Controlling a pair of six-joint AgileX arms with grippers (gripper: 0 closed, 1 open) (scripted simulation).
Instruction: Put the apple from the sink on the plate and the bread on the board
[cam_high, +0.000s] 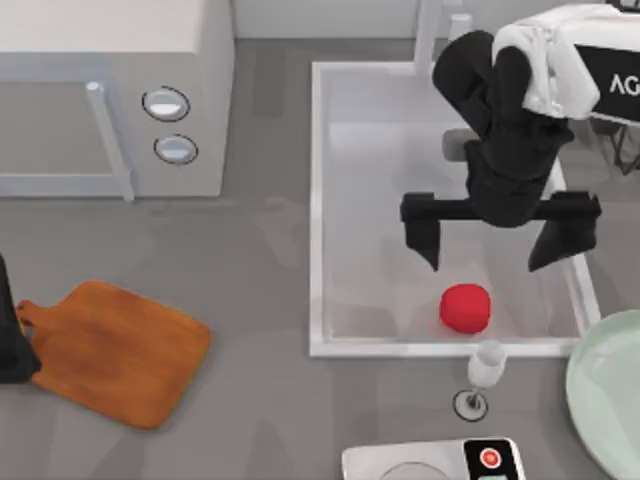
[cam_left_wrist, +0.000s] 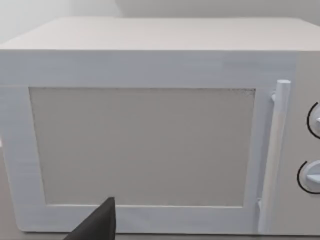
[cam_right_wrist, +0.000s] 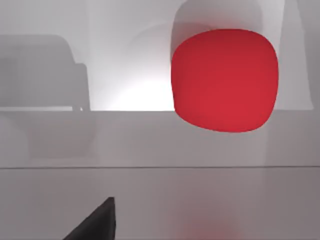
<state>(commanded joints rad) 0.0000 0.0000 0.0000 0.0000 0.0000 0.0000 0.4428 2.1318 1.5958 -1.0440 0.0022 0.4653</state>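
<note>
Right gripper (cam_high: 486, 262) fingers spread wide apart, tips pointing down into the sink (cam_high: 318, 200), nothing between them. They hang just on the far side of the apple (cam_high: 465, 307), not touching it; the wide spread looks set for straddling the fruit, which is narrower than the gap. The apple sits on the basin floor close to the near wall, a bit right of centre (right wrist view has it big and close ahead, apple (cam_right_wrist: 224, 80), so the fingers are lined up toward it). Judgement: reach phase of the first step, grasp not made yet; the gripper needs to come nearer and lower before closing. The near wall is tight behind the apple, so a finger could bump it.

Plate (cam_high: 610, 390) at the right edge of the counter, near side, just beside the sink's near right corner, short carry once the apple is lifted. A wine glass (cam_high: 485, 372) stands just outside the sink's near rim, close to that carry path, tip risk.

Board (cam_high: 115, 350) lies flat on the left, handle pointing left, bare. Left gripper (cam_high: 12, 335) parked at the far left edge next to the board handle, cannot tell its fingers; its wrist camera faces the microwave (cam_left_wrist: 150, 125).
</note>
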